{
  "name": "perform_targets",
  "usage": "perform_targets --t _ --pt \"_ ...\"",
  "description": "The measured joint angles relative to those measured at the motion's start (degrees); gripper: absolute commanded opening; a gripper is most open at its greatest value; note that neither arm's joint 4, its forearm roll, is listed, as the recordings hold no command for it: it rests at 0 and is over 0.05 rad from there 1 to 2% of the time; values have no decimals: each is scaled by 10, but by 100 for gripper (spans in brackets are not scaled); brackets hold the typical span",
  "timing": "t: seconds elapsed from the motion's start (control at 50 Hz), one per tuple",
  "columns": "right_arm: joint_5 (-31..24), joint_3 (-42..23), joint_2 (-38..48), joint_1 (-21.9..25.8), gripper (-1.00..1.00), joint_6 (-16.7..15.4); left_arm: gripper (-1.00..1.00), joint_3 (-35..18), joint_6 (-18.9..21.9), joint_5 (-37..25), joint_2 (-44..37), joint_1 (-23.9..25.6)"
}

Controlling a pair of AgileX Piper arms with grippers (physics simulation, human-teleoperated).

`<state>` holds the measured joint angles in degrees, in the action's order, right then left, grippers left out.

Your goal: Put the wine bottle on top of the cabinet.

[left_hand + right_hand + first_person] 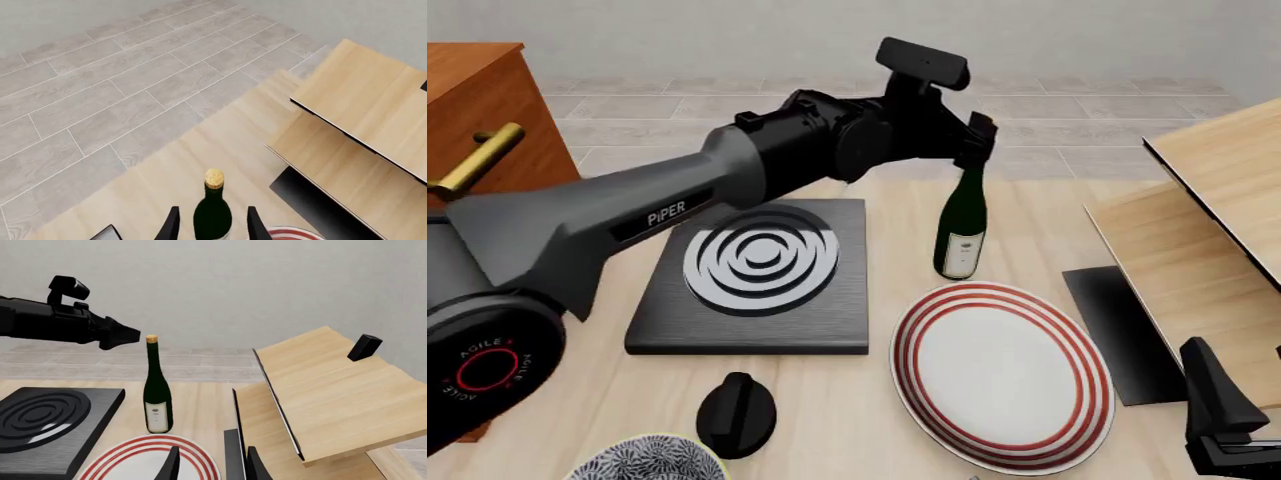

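Observation:
The wine bottle [958, 232], dark green with a tan cork and a white label, stands upright on the table behind the striped plate; it also shows in the right wrist view [157, 395]. My left gripper [976, 140] is at the bottle's top, open. In the left wrist view its fingers [172, 224] stand either side of the bottle [213, 212], whose cork sits just ahead of them. The reddish-brown cabinet [474, 95] with a brass handle is at the far left. My right gripper [210, 455] hangs open and empty at the near right, off to the right of the plate.
A black hob [761, 275] with grey rings lies left of the bottle. A red-striped white plate [1001, 372] sits in front of it. Pale wood boards [1214, 220] slope up at the right over a black mat [1114, 330]. A black knob [737, 410] and patterned bowl [647, 462] lie near the front.

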<state>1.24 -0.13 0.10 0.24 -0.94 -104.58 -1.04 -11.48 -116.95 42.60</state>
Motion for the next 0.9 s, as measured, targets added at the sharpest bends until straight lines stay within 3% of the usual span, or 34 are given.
perform_targets --t 0.9 --pt "0 0 0 0 100 0 100 -160 -10 -76 -112 1"
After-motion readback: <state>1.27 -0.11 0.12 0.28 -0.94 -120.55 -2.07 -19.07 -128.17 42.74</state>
